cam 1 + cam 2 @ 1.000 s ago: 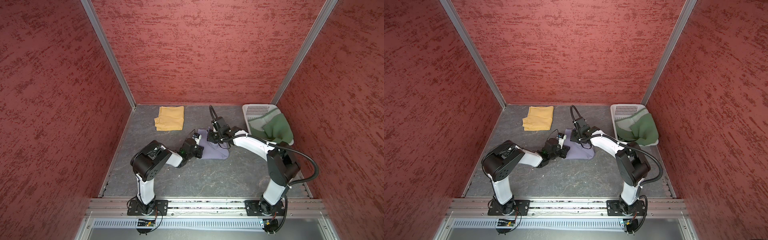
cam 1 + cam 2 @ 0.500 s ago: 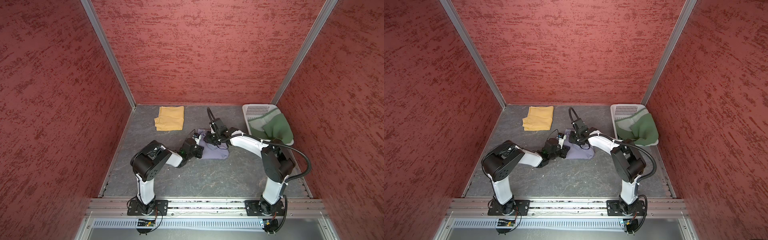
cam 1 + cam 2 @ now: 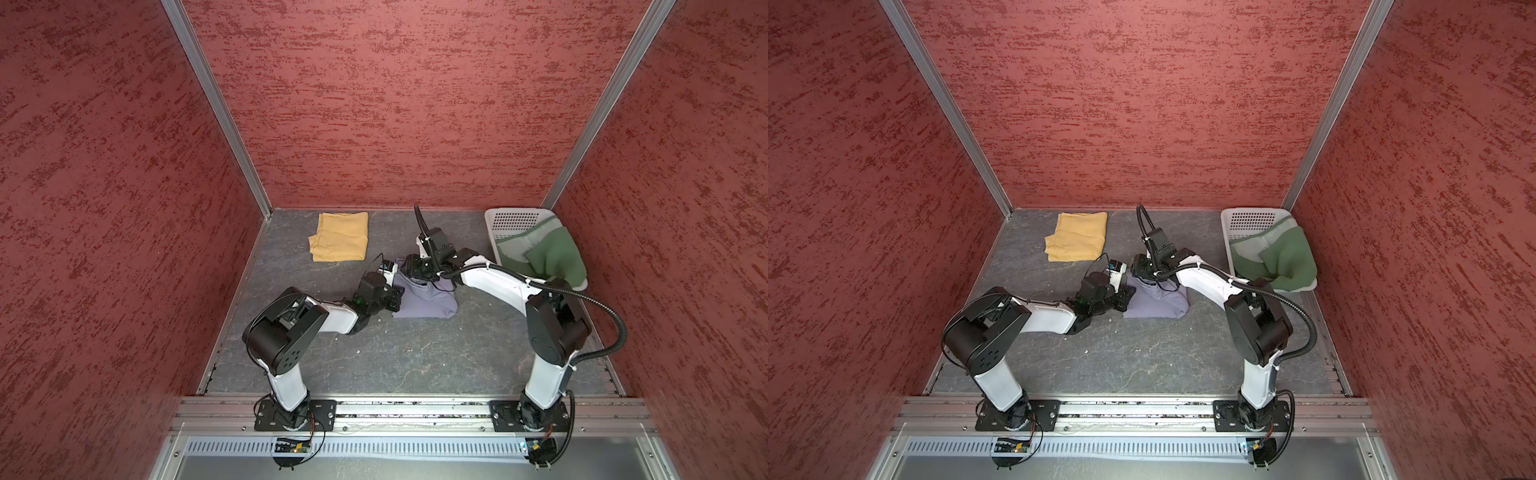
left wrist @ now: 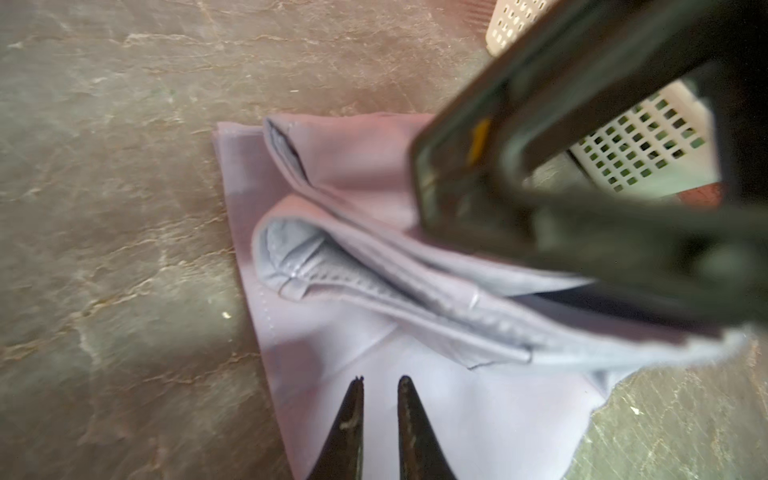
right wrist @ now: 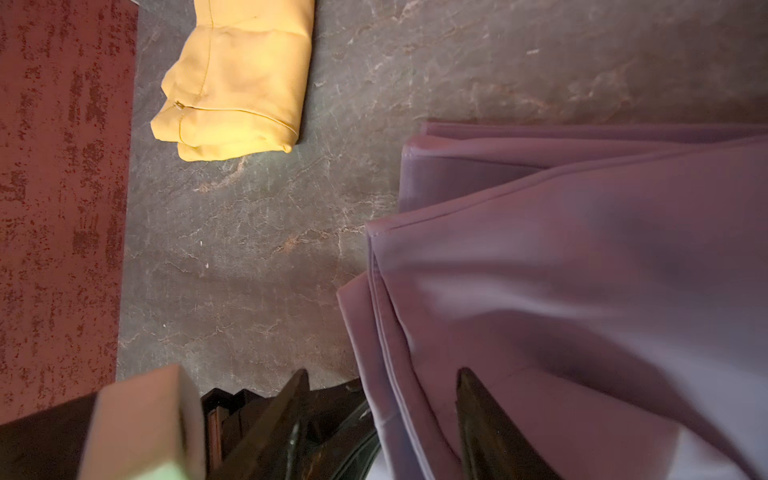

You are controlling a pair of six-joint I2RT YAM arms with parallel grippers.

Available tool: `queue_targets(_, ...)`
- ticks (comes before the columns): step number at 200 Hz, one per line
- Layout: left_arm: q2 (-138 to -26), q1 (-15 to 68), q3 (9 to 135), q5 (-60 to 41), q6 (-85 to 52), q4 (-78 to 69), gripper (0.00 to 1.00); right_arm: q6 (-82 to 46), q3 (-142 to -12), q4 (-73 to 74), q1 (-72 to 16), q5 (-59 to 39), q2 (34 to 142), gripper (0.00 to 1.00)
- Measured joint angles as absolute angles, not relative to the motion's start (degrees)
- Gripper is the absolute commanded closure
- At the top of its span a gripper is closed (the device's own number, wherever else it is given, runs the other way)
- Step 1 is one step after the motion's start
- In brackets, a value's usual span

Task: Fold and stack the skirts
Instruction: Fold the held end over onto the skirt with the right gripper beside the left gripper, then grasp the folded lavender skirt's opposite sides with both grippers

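The lavender-grey skirt lies folded in layers mid-table. My right gripper is open low over the skirt's far left corner. The folded edge runs between its spread fingers, which do not pinch it. My left gripper lies low on the skirt's left edge. Its tips stand a narrow gap apart over flat cloth, nothing pinched. The mustard yellow skirt sits folded at the back left. The dark green skirt hangs crumpled in the basket.
A white perforated basket stands at the back right corner. Red textured walls close in the grey stone-patterned table on three sides. Both arms bend inward and nearly meet above the lavender skirt.
My right gripper slid left across the lavender skirt's far edge and opened, letting the cloth go. The left arm drew back and up a little, its tips barely parting.
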State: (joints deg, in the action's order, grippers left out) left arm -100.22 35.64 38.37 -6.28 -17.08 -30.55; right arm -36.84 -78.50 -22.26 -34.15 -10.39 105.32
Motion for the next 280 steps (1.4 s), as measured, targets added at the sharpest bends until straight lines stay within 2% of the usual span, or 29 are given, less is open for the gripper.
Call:
queue_targets(53,-100.2,34.0,38.6,-5.9,-16.5,-28.3,0.82,-34.5,-78.6,-23.0,-32.9,-9.6,102.5,0.43)
queue_targets(84,-100.2,33.1,38.6,-5.9,-16.0,-27.9,0.82,-32.6,-78.5,-23.2,-31.8,-9.2,101.8,0.48)
queue_targets(133,-99.6,32.8,38.4,-5.7,-16.0,-25.9,0.82,-30.5,-73.8,-22.8,-31.4,-12.0,101.8,0.67)
queue_targets(188,-91.5,33.7,37.2,-4.5,-16.0,-22.2,0.81,-28.7,-62.3,-22.9,-31.9,-15.9,99.3,0.87)
queue_targets(228,-86.2,37.5,39.1,-1.8,-14.6,-16.2,0.80,-27.3,-58.8,-23.9,-32.9,-16.2,94.4,0.87)
queue_targets(280,-87.6,42.9,45.4,0.6,-15.2,-11.0,0.80,-26.3,-58.3,-25.7,-33.4,-13.5,93.1,0.89)
